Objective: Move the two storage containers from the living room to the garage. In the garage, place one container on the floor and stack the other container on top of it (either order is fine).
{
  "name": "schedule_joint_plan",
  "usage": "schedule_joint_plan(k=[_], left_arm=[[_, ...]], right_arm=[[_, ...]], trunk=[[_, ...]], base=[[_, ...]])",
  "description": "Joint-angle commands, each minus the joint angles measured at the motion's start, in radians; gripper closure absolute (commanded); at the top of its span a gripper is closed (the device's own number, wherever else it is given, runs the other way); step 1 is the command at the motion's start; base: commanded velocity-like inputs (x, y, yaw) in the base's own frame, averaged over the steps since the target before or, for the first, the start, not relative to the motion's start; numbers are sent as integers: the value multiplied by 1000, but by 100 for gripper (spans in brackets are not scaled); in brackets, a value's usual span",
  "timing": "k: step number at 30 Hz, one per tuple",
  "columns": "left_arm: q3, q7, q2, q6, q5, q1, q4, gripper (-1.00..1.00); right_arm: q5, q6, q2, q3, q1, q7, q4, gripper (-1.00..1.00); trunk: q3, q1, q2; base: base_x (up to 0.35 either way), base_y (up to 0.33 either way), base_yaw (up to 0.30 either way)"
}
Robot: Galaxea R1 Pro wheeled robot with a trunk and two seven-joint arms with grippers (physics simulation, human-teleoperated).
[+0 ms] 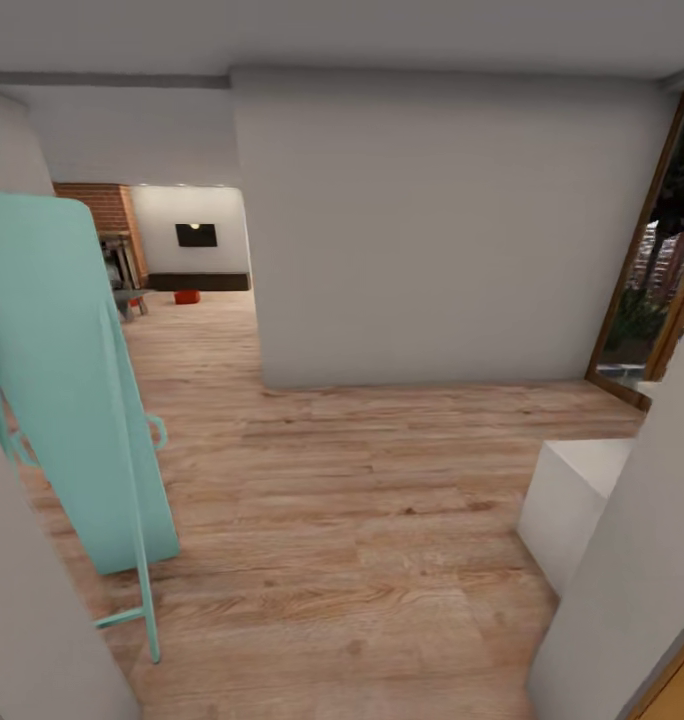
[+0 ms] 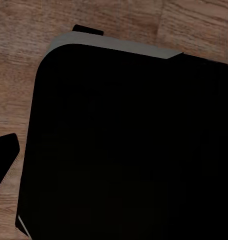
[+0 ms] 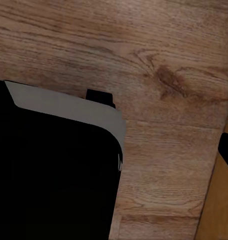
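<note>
Sitting far ahead on the wood floor (image 1: 382, 520), one orange-red container (image 1: 187, 297) lies before the dark low cabinet (image 1: 199, 282), under the wall TV (image 1: 196, 235), beside the brick fireplace (image 1: 107, 215). A teal frame (image 1: 72, 390) leans close by. Whether either gripper is spread or pressed together cannot be told.

orange-red container (image 1: 187, 297), teal mirror (image 1: 72, 380), wood-grain floor (image 1: 362, 520)

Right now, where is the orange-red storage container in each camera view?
Head view: storage container far off, upper left, on the wood-plank floor below the TV.
Left wrist view: wood-plank floor beside a black body.
Right wrist view: wood-plank floor beside the black body.
Shared landmark: the wood-plank floor.
</note>
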Motion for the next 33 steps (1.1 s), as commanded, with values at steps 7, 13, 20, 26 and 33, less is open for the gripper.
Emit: schedule_joint_plan(k=[7,13,20,26,33], left_arm=[[1,1,1,-2,5,0,-1,-100],[2,1,1,-1,6,0,-1,-100],[5,1,0,-2,6,0,-2,-100],[4,1,0,-2,7,0,-2,-100],[4,1,0,-2,7,0,-2,-100]], right_arm=[[10,-10,-1,10,-1,-4,3,-100],[14,-12,0,14,-1,-4,3,-100],[14,-8,1,15,-1,-4,3,-100],[12,-9,-1,13,-1,-5,3,-100],[11,-10,-2,13,-1,-5,3,-100]], trunk=[[-1,1,0],[-1,1,0],[-1,1,0],[-1,1,0],[-1,1,0]], base=[[324,0,-6],[324,0,0],[324,0,0],[324,0,0],[324,0,0]])
